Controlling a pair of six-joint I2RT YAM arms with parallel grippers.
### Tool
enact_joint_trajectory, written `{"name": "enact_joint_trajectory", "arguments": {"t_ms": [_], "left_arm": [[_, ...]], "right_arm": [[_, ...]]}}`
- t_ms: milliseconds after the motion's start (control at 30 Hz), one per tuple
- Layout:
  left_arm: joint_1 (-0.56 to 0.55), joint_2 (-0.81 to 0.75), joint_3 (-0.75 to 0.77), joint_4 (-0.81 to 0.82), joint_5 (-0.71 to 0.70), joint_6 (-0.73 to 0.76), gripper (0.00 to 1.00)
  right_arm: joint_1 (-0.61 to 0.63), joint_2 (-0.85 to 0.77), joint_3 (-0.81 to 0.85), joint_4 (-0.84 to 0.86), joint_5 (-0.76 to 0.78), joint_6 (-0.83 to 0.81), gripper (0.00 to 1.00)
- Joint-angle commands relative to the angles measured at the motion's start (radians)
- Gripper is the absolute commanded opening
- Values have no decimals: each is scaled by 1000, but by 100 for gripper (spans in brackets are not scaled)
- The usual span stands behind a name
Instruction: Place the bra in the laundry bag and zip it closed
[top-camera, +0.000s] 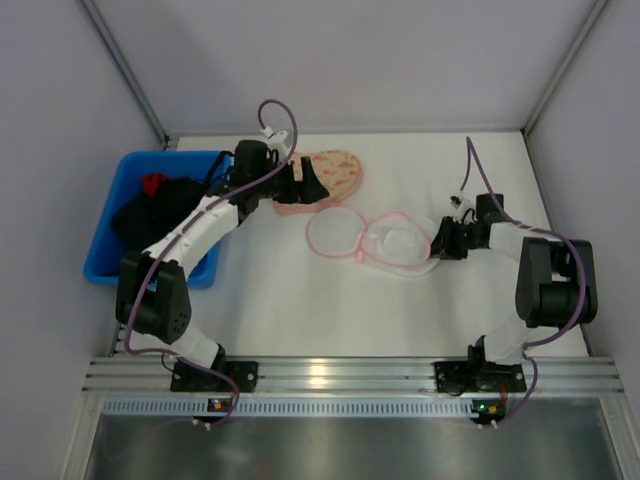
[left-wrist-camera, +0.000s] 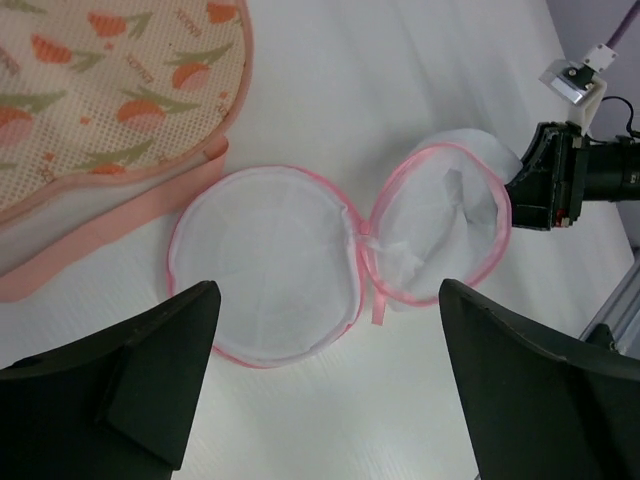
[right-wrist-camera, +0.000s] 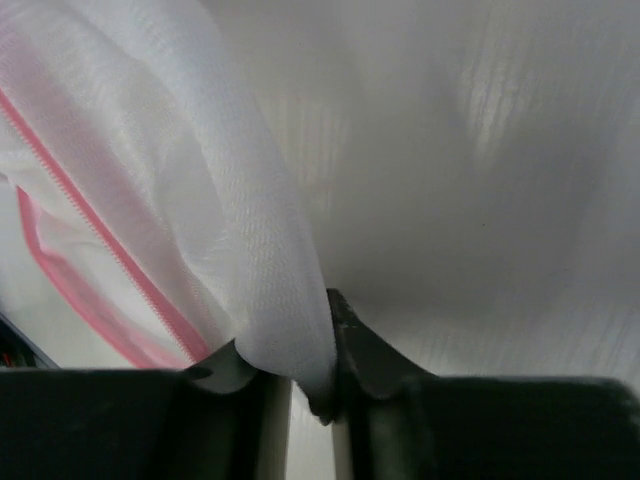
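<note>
Laundry bag (top-camera: 337, 235) lies opened clamshell at centre of worktop (top-camera: 300, 310). Right gripper (right-wrist-camera: 325, 375) jaws pinched on its mesh edge. Left gripper (top-camera: 306, 182) jaws wide, empty. Bra (top-camera: 142, 214) on worktop, behind laundry bag. Likely light, limp, drapes; pinch middle.

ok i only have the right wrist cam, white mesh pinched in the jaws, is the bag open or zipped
Observer: open. the laundry bag is spread in two round halves, pink zip undone.
Operator: bra in it yet
Observer: no, the bra looks to be the peach printed piece on the table behind the bag.
Operator: left jaws holding anything
Observer: nothing, they stand wide open by the peach bra.
</note>
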Motion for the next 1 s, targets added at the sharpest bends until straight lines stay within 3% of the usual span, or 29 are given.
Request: {"name": "enact_joint_trajectory", "arguments": {"t_ms": [0,200,367,433,500,567,667,800,967], "left_arm": [[-15,-117,85,-114,-32,150,97],[8,-223,177,-358,-273,305,98],[169,-268,237,-600,-301,367,98],[245,-269,279,-665,-359,382,98],[320,-277,297,-742,-365,450,98],[396,-296,299,-782,-356,502,98],[496,-284,299,-851,-461,542,98],[685,-241,293,-915,-448,590,95],[781,-185,264,-923,-445,647,92]], "right_arm": [[-4,-7,62,-20,44,-23,25],[-51,-52,124,-95,52,-50,45],[-108,-122,179,-170,69,-130,66],[-122,-144,208,-214,78,-192,90],[-125,-170,248,-266,78,-217,99],[-128,-191,295,-300,69,-248,99],[-125,-207,340,-375,19,-275,99],[-104,-207,410,-481,-70,-326,99],[31,-225,404,-532,-64,-357,100]]}}
